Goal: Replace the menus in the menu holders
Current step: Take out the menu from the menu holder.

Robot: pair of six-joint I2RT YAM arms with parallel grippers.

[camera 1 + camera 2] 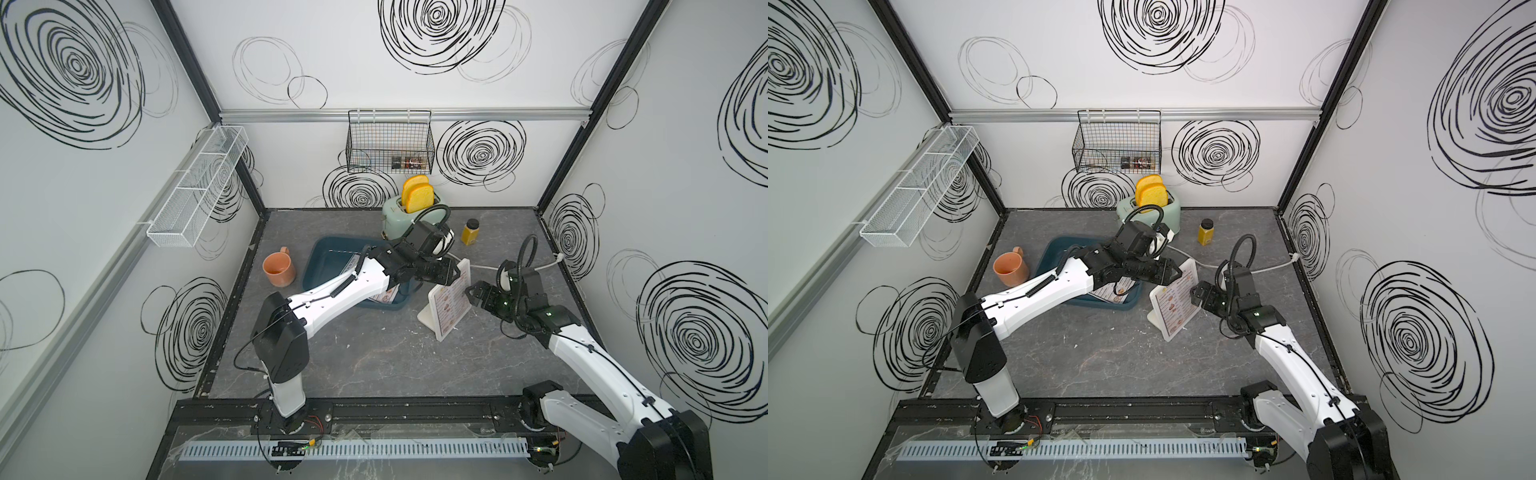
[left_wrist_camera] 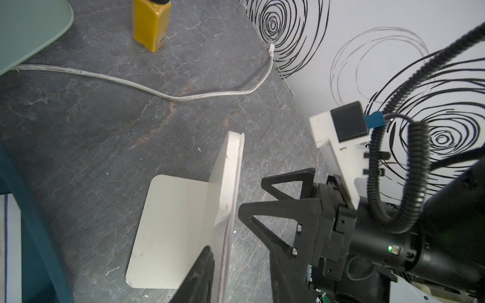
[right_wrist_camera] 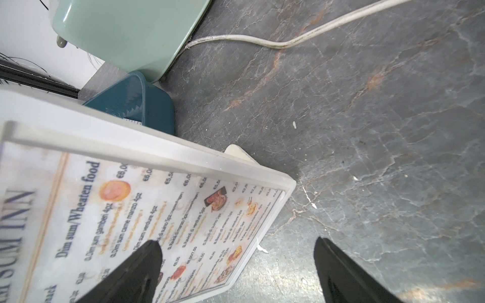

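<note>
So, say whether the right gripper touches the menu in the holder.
Cannot tell. In the right wrist view one jaw of the right gripper overlaps the menu, but no view shows contact or gap plainly.

Two menus are showing: an upright menu [image 1: 1177, 303] and a flat menu [image 1: 1117, 293]. One menu holder [image 1: 424, 318], one teal bin [image 1: 324, 249], one mug [image 1: 279, 270], one toaster [image 1: 395, 214], two toast slices [image 1: 415, 195], one yellow jar [image 1: 471, 232], two wire baskets [image 1: 388, 145] and two robot arms [image 1: 332, 299] are sharing the scene.

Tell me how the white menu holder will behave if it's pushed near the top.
The menu holder probably tips or slides easily: thin and tall above one small flat foot. It looks like rigid plastic; the glossy menu may be slippery.
</note>
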